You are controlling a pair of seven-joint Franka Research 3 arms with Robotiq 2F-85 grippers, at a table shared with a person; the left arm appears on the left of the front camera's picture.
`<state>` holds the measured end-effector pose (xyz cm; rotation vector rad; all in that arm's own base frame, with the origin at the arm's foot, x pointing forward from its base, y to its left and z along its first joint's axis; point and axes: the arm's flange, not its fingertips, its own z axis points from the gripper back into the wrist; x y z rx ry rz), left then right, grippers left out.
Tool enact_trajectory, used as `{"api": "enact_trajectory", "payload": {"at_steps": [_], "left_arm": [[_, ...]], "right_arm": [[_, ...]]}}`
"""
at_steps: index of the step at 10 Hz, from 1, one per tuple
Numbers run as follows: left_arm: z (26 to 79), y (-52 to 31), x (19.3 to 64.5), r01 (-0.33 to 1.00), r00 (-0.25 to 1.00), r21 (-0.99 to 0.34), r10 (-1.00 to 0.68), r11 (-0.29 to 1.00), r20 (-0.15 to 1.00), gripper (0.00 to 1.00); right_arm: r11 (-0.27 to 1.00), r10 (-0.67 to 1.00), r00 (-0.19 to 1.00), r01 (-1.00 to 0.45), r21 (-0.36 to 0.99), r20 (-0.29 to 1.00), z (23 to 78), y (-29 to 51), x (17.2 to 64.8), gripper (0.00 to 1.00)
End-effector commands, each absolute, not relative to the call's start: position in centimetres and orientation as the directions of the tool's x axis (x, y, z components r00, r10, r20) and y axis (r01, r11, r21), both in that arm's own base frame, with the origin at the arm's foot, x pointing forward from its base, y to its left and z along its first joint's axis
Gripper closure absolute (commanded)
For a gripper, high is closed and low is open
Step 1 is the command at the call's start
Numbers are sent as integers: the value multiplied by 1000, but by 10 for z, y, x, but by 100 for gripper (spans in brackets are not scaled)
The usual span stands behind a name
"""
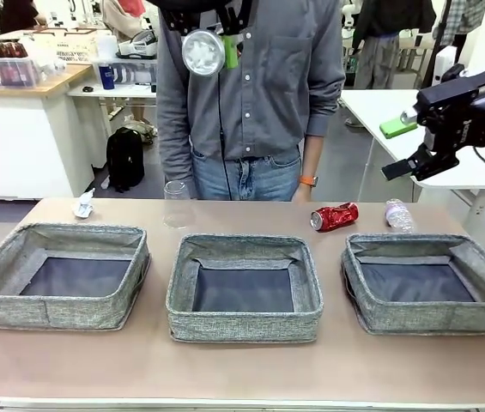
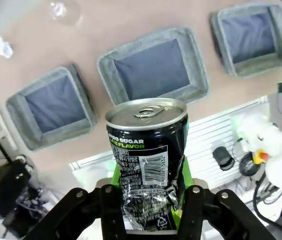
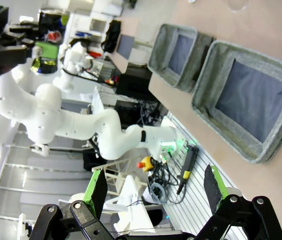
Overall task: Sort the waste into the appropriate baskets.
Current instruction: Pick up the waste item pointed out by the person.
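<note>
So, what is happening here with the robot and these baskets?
The left end effector is shut on a dark can, held high above the table and its three grey baskets, which look empty. The right end effector is open and raised at the table's right side, holding nothing. A red can, a clear cup, a small bottle and a paper wad sit along the far edge, not yet sorted. A person stands at the far side.

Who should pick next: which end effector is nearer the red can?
Right. The right end effector hangs above-right of the red can; the left end effector holds a dark can high over the table's near side.
</note>
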<state>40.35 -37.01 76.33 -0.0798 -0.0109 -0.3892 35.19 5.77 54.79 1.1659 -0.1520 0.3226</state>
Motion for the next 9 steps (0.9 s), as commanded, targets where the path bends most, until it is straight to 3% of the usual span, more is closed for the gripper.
{"api": "enact_trajectory", "payload": {"at_steps": [1,9], "left_arm": [[764,-364,399,386,923,-85,-385,919,31,56],[764,-364,399,386,923,-85,-385,919,31,56]], "right_arm": [[324,170,936,-349,879,309,550,59,354,0],[324,170,936,-349,879,309,550,59,354,0]]}}
